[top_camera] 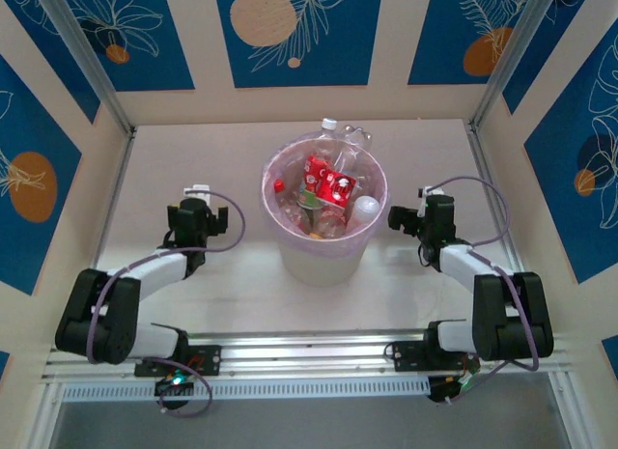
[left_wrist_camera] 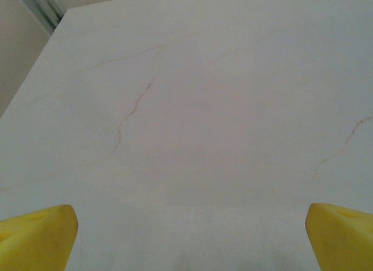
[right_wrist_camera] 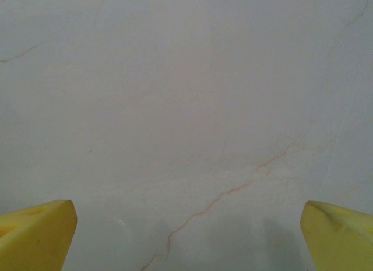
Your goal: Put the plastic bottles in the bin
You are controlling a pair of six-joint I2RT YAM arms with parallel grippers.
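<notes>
Grippers wide apart, plastic bottles (top_camera: 328, 183) heaped in the bin (top_camera: 323, 261)
The left gripper (top_camera: 198, 206) and the right gripper (top_camera: 426, 215) hang over the white table (top_camera: 193, 150), one on each side of the bin, yellow fingertips (left_wrist_camera: 35, 239) spread and holding nothing. One white-capped bottle (top_camera: 330, 130) pokes above the far rim.

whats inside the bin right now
The bin holds a heap of clear plastic bottles, several red-labelled, one poking above the far rim. Whatever lies lower in the heap, and the bin's floor, is covered.
</notes>
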